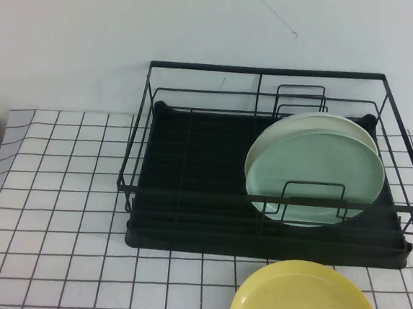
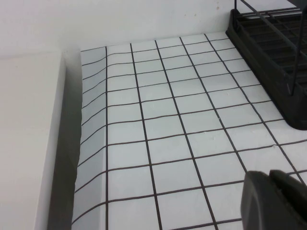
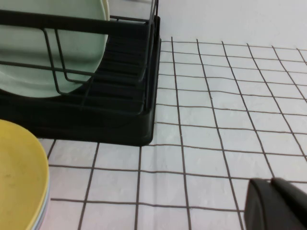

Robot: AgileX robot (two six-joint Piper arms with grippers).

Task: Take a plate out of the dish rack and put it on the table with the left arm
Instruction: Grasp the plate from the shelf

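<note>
The pale mint-green plate [image 1: 320,175] stands on edge in the right part of the black wire dish rack [image 1: 191,160], leaning on a cream-white plate [image 1: 339,121] behind it. Neither arm shows in the high view. In the left wrist view my left gripper [image 2: 269,173] is shut and empty, low over the gridded table [image 2: 168,120], well off the rack's end [image 2: 268,52]. In the right wrist view my right gripper [image 3: 271,181] is shut and empty over the table, beside the rack [image 3: 120,120] and the mint plate [image 3: 48,48].
A yellow plate [image 1: 308,301] tops a stack of plates on the table in front of the rack's right half; it also shows in the right wrist view [image 3: 19,172]. A white block [image 2: 29,143] borders the table's left edge. A white wall runs behind the rack.
</note>
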